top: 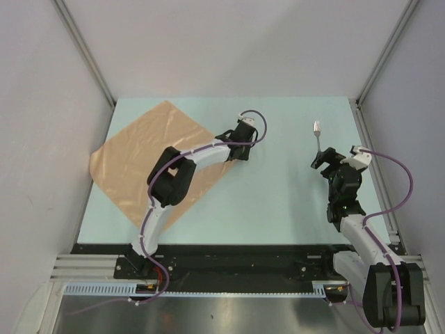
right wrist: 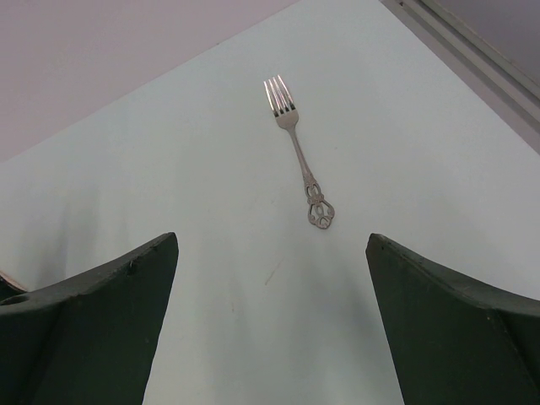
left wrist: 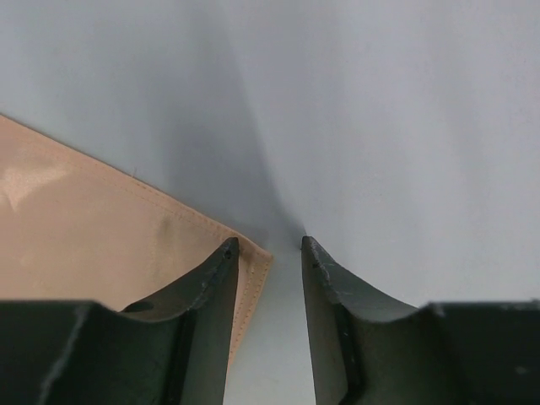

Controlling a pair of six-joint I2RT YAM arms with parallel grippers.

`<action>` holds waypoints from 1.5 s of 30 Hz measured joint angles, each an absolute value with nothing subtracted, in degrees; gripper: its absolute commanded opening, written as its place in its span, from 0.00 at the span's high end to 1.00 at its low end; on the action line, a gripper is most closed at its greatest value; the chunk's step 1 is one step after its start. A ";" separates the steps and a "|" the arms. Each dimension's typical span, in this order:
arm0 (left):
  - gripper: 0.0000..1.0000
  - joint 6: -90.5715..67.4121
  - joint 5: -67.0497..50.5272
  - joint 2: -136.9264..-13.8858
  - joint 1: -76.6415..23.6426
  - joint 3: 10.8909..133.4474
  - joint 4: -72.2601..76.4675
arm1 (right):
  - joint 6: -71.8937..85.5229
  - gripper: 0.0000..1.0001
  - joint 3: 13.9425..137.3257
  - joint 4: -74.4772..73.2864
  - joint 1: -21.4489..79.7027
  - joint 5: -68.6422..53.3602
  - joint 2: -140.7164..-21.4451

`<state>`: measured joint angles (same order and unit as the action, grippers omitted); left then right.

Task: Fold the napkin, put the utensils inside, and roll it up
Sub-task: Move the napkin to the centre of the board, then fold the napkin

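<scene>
The pale blue-green table (top: 278, 202) carries two things, well apart. The napkin (top: 132, 160) lies spread flat, corner-on, reaching the left edge. The fork (top: 317, 132) lies near the far right corner, tines toward the far edge.

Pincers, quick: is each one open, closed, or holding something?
Left pincer: open, at the corner of the napkin, gripping nothing.
Right pincer: wide open, empty; the fork lies ahead.

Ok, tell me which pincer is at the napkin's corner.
The left pincer: the napkin has its peach corner in the open gap. The right pincer hangs open over the table, with the fork lying ahead, untouched.
</scene>
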<state>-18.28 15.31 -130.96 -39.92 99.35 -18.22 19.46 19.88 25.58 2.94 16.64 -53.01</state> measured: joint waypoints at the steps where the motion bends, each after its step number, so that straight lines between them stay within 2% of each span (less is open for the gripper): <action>1: 0.67 -18.61 15.38 -130.96 -39.79 99.35 -18.28 | 19.46 0.00 19.88 25.58 2.94 16.64 -53.01; 3: 0.70 -19.16 15.55 -130.96 -39.53 99.22 -18.31 | 19.44 0.01 19.88 25.58 2.94 16.62 -53.01; 6: 0.80 -19.70 16.05 -130.82 -39.20 98.80 -18.02 | 19.46 0.01 19.88 25.58 2.94 16.62 -53.04; 7: 0.88 -19.94 16.21 -130.80 -39.18 98.65 -17.85 | 19.46 0.00 19.88 25.58 2.94 16.62 -53.04; 10: 1.00 -20.23 16.38 -130.76 -38.96 98.50 -17.67 | 19.44 0.00 19.88 25.56 2.94 16.62 -53.04; 17: 1.00 -20.49 15.35 -130.30 -38.81 97.41 -16.10 | 19.44 0.00 19.88 25.56 2.94 16.64 -53.04; 24: 0.99 -20.84 7.86 -130.41 -39.46 97.36 -13.08 | 19.40 0.00 19.88 25.56 2.94 16.62 -53.06; 33: 0.99 -24.40 -2.98 -137.86 -45.87 109.49 -10.92 | 19.20 0.00 19.88 25.52 2.87 16.40 -53.08; 39: 1.00 -26.96 -8.19 -138.98 -48.71 113.06 -8.05 | 19.11 0.00 19.88 25.34 2.50 16.01 -53.36; 42: 1.00 -26.96 -8.78 -138.45 -48.64 112.29 -6.70 | 18.83 0.00 19.88 25.06 2.39 15.99 -53.41; 45: 1.00 -26.87 -8.97 -135.00 -46.52 106.17 -6.46 | 18.74 0.00 19.88 25.06 2.28 15.77 -53.43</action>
